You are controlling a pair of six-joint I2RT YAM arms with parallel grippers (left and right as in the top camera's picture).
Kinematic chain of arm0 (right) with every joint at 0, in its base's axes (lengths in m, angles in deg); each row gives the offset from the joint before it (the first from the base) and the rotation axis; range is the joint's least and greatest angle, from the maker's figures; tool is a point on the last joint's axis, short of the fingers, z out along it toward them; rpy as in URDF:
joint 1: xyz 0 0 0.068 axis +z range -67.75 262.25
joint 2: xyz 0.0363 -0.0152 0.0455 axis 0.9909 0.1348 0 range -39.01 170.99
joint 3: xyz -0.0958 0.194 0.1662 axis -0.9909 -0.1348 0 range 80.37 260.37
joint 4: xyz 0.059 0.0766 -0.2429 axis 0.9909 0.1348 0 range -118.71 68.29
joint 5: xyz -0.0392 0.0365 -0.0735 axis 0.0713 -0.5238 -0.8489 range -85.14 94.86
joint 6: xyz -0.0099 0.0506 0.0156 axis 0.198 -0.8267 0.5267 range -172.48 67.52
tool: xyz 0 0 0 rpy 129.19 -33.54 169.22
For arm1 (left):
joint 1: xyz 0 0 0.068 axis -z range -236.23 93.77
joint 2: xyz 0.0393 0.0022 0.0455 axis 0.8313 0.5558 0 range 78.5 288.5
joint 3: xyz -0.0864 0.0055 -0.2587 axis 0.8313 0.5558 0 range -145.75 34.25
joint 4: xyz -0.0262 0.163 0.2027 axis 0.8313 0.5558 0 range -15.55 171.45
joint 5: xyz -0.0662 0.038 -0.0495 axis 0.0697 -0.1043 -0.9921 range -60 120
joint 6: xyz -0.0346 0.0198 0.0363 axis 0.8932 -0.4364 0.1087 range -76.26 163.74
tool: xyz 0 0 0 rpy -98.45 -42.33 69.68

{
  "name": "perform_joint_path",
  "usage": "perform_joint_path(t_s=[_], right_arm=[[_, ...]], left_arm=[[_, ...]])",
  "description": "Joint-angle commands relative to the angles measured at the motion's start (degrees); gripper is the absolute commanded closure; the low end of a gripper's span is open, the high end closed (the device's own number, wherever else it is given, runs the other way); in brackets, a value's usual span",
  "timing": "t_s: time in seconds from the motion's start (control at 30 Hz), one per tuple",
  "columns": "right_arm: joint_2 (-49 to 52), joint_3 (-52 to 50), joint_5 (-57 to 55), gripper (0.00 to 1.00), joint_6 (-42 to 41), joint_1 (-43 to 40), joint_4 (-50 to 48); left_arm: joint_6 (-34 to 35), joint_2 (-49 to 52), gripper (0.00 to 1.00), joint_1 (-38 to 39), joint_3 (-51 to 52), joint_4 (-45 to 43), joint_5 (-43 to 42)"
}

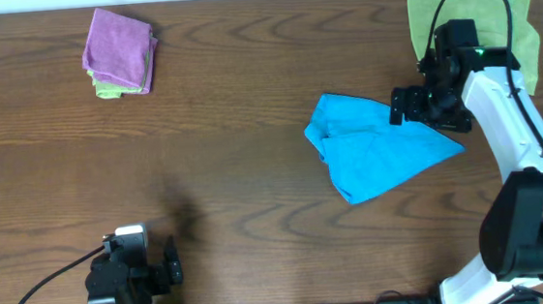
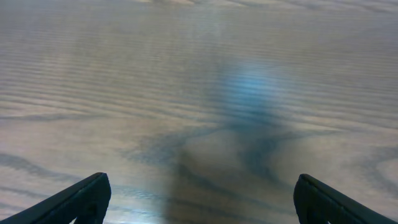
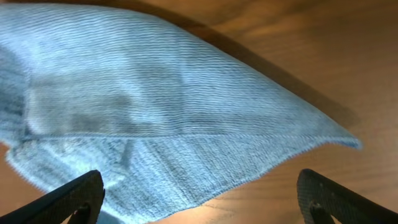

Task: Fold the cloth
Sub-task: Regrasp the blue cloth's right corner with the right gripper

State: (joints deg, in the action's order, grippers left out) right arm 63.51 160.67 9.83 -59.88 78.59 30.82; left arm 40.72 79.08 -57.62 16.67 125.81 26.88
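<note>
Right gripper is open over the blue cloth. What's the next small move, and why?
Probably lower the right gripper and pinch the cloth by its pointed corner: the jaws are open and empty, and the cloth lies as a loose, uneven triangle.

No text to read in your three views.
You find no letter, number, brand or sign that can be read: the blue cloth [image 1: 378,153], the green cloth [image 1: 426,14], the purple cloth [image 1: 118,48], the wooden table [image 1: 258,221] and the white arm housing [image 1: 501,105] show nothing legible to you.
</note>
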Motion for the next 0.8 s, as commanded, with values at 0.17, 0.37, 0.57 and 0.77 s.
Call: perform_joint_path(t_s=[0.17, 0.37, 0.57, 0.77], right_arm=[[-5.73, -1.07, 9.53, 0.06, 10.64, -4.46, -1.68], [-15.06, -8.63, 15.39, 0.07, 12.41, -10.29, -6.82], [-21.59, -17.62, 20.13, 0.07, 12.37, -15.10, -10.73], [-24.57, -23.87, 21.07, 0.07, 12.20, -16.57, -11.39]], left_arm=[[2.25, -0.24, 0.05, -0.09, 0.17, -8.74, -10.75], [15.65, 4.57, 0.04, -0.07, -0.48, -15.08, -25.81], [15.89, 16.31, 0.05, -0.04, -5.88, -18.67, -36.26], [15.96, 32.06, 0.04, 3.21, -15.58, -18.62, -42.51]])
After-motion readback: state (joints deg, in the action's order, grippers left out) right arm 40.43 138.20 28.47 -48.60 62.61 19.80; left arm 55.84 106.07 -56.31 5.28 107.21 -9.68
